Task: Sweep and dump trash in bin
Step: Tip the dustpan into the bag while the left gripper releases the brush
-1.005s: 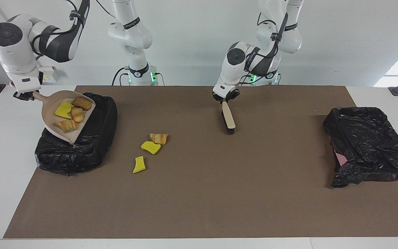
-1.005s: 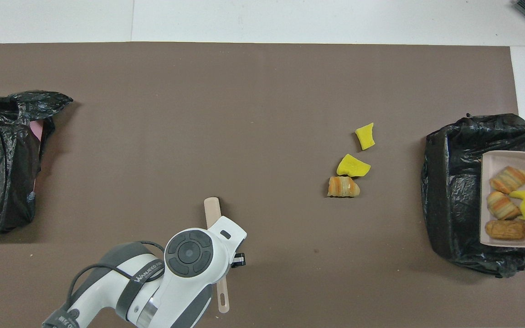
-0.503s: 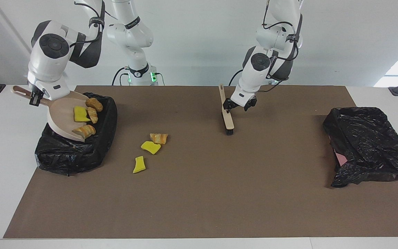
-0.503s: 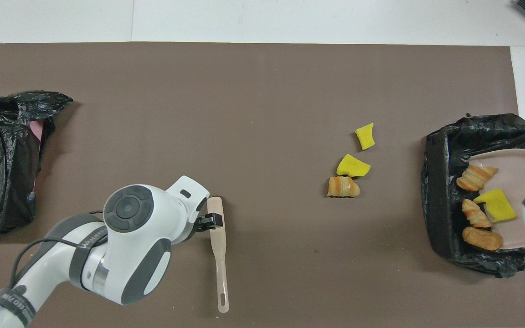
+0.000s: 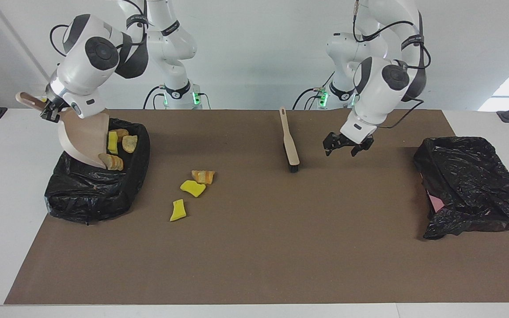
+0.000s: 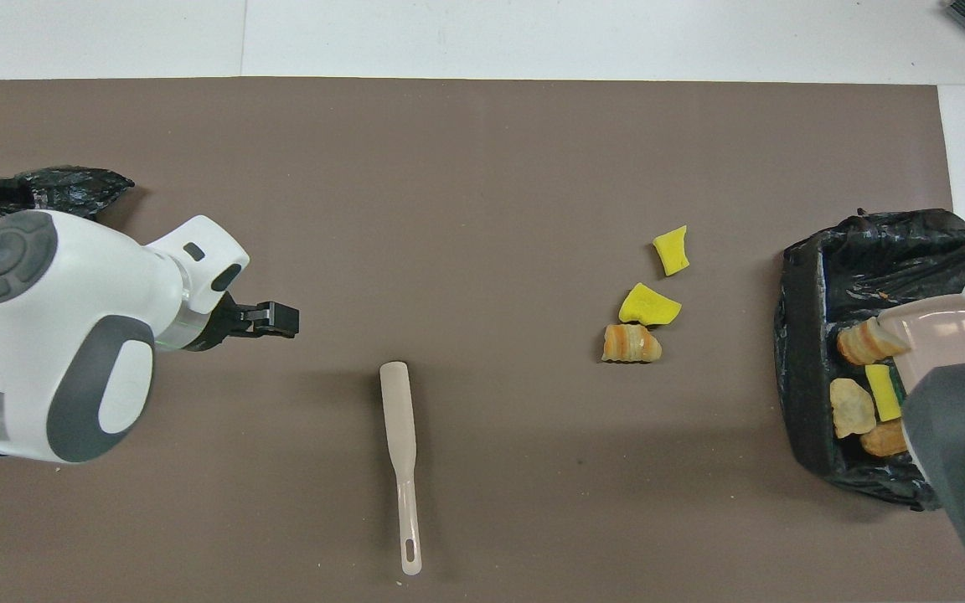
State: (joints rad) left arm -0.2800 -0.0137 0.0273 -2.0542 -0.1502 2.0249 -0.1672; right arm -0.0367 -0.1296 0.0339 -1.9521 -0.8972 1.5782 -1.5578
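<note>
My right gripper (image 5: 47, 113) is shut on the handle of the beige dustpan (image 5: 84, 139), which tilts steeply over the black-lined bin (image 5: 91, 198) at the right arm's end. Several trash pieces (image 5: 117, 143) slide off its lip into the bin (image 6: 801, 352); they show as pastries and a sponge scrap (image 6: 878, 392). On the mat beside the bin lie a striped pastry (image 5: 203, 176) and two yellow sponge scraps (image 5: 192, 188) (image 5: 177, 210). My left gripper (image 5: 346, 147) hangs open and empty over the mat, apart from the beige brush (image 5: 290, 143).
A crumpled black bag (image 5: 471, 185) lies at the left arm's end of the table. The brush (image 6: 399, 452) lies flat on the brown mat, near the middle of its width, its handle end pointing at the robots. My left arm (image 6: 55, 335) covers part of that bag from above.
My left gripper opened, let go of the brush and swung toward the left arm's end. My right arm tipped the dustpan steeper, and the trash slid toward the bin.
</note>
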